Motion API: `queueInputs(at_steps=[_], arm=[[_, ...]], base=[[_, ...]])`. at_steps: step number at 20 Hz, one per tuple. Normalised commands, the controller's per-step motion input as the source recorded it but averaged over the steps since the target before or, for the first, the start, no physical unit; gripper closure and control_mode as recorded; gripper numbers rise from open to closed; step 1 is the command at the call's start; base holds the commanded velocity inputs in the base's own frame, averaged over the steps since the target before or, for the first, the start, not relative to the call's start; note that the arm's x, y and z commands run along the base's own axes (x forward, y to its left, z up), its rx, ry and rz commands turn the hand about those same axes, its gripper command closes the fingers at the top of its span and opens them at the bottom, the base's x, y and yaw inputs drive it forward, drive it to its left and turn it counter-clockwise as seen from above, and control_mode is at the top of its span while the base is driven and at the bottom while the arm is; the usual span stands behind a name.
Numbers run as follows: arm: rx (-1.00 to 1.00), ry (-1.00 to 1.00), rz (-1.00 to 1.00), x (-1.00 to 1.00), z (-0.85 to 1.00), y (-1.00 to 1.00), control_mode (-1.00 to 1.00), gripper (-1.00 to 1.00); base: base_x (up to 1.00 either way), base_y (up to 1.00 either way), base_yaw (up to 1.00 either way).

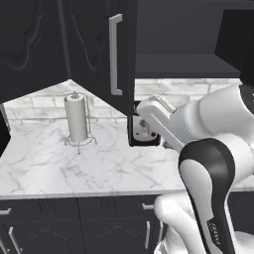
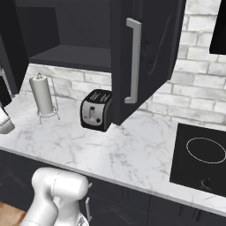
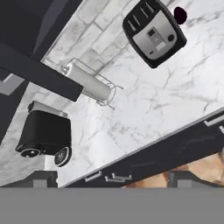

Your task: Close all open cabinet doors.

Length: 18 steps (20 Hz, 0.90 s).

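Home kitchen: white marble countertop [image 2: 128,150], black-and-silver two-slot toaster [image 2: 96,109], white paper-towel roll on wire stand [image 2: 43,95], black induction hob [image 2: 201,159], matte black upper cabinet doors [image 2: 141,53], whitewashed brick backsplash [image 2: 198,84].

I see a paper towel roll [image 2: 43,94] upright in its wire holder on my marble counter [image 2: 132,150]. A black toaster [image 2: 96,110] stands near it, a cooktop [image 2: 201,159] well apart.

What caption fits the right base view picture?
Open black cabinet door hangs out over the marble counter, above a toaster.
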Motion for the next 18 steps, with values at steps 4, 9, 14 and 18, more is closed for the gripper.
queueInputs(at_steps=[4,9,14,18], arm=[[0.23,-0.01,-0.13,-0.01,0.07,0.67,-1.0,-1.0],[0.27,-0.03,-0.11,0.01,0.17,0.59,-1.0,-1.0],[0.29,-0.07,-0.11,0.2,0.2,0.51,-1.0,-1.0],[0.2,-0.05,-0.21,0.32,0.13,0.47,-1.0,-1.0]], base=[[0.0,0.0,0.0],[0.0,0.0,0.0],[0.0,0.0,0.0],[0.0,0.0,0.0]])
